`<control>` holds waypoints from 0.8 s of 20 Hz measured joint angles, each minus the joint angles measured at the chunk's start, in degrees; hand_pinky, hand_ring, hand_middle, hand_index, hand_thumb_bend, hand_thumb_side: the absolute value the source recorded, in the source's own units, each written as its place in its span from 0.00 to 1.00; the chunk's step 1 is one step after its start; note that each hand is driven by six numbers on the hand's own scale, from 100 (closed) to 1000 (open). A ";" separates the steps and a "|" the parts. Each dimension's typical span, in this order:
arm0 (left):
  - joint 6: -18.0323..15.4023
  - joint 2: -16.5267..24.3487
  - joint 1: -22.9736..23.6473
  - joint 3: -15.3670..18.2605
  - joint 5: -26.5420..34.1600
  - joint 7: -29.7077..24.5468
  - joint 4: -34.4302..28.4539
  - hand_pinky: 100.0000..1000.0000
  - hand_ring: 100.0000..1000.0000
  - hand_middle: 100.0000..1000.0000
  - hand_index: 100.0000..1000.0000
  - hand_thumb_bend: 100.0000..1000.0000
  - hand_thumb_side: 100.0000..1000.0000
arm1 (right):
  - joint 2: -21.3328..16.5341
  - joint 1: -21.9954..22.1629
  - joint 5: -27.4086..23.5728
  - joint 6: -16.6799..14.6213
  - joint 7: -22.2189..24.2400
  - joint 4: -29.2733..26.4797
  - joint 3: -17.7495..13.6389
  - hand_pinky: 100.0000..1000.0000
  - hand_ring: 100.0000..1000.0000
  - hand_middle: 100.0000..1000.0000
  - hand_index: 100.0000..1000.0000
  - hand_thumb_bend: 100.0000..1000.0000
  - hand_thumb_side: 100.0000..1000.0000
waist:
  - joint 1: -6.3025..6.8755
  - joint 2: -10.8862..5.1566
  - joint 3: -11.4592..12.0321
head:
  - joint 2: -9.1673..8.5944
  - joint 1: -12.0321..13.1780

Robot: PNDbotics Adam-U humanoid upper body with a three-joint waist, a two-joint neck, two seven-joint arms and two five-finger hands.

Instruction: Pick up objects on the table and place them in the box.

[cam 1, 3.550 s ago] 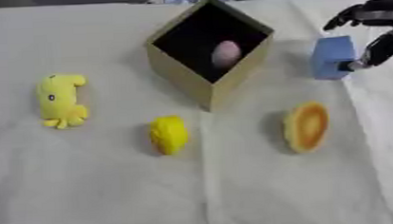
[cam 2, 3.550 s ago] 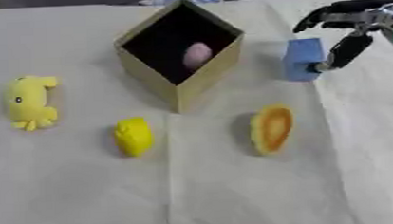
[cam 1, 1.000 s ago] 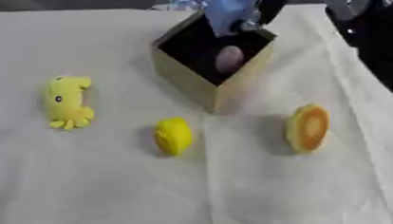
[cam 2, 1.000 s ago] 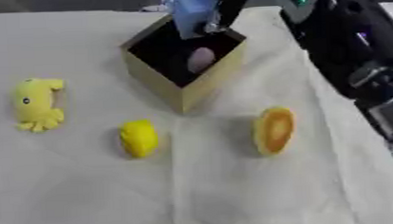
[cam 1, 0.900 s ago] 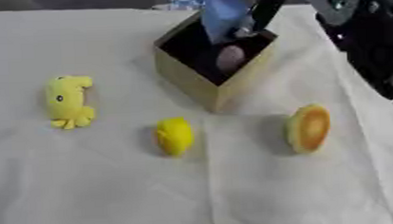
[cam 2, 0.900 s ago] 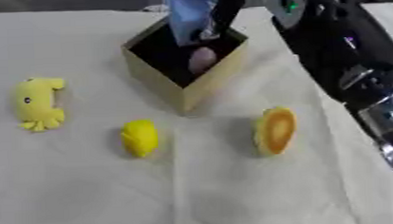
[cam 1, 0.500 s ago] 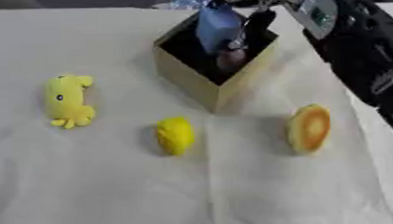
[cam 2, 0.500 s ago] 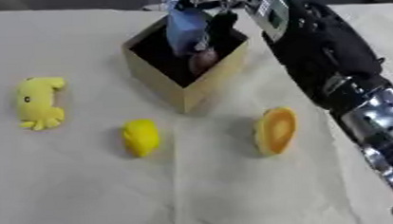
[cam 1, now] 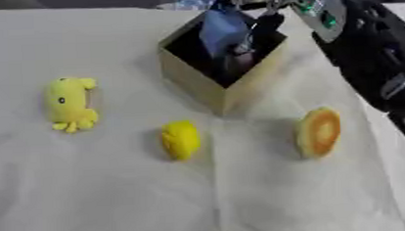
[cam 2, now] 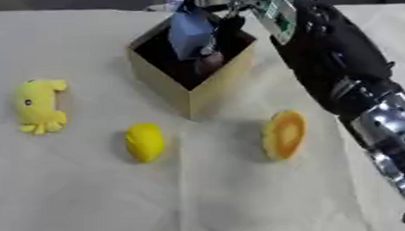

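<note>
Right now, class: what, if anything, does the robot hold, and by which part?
The right hand holds the blue block by its upper right side, over the cardboard box.

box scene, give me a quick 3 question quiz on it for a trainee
1. True or false: the blue block already lies on the box floor, free of any hand.
2. Which thing on the cloth lies nearest the right arm: (a) yellow plush toy, (b) lemon, (c) orange slice?
3. Fill in: inside the box, beside the block, sits a ____ rounded thing.

Key
1. False: the right hand has its fingers round the block at the box mouth.
2. c
3. Pink
</note>
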 measured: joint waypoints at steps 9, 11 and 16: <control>0.06 0.00 0.00 0.00 0.00 -0.17 0.00 0.87 0.63 0.64 0.83 0.11 0.73 | 0.00 0.04 0.52 0.04 -0.27 -0.58 0.01 0.96 1.00 0.91 0.98 0.44 0.15 | -0.15 -0.36 -0.15 | 0.00 0.24; 0.05 0.00 0.00 0.00 0.00 -0.20 0.00 0.87 0.63 0.64 0.83 0.11 0.73 | 0.00 0.10 0.38 0.14 -0.39 -0.78 0.00 0.94 1.00 0.89 0.97 0.38 0.19 | -0.15 -0.45 -0.16 | 0.00 0.25; 0.05 0.00 0.02 0.01 0.00 -0.20 0.00 0.87 0.63 0.64 0.83 0.11 0.73 | -1.65 1.57 -3.13 1.39 -1.10 -4.57 0.03 0.91 0.93 0.81 0.93 0.23 0.24 | -0.19 -0.52 -0.36 | 0.30 0.55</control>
